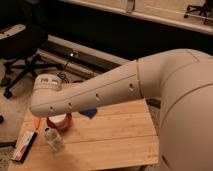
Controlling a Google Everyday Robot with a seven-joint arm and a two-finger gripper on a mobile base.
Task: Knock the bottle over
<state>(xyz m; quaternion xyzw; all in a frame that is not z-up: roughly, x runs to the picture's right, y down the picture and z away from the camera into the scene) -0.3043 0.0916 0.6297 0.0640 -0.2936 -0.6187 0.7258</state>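
The bottle [53, 139] is small and clear with a whitish cap. It stands upright near the front left of the wooden table [115, 135]. The red-orange cup [59, 121] stands just behind it, close to it. My pale arm reaches from the right across the table, and its wrist end [46, 94] hangs above the cup and bottle. The gripper is hidden under that wrist end, somewhere above the cup, and I cannot see it.
A small orange object [36, 122] lies left of the cup. A flat, mostly white packet [24, 146] lies at the table's front left edge. A blue object [90, 113] sits mid-table under the arm. An office chair [20, 47] stands on the floor at the far left.
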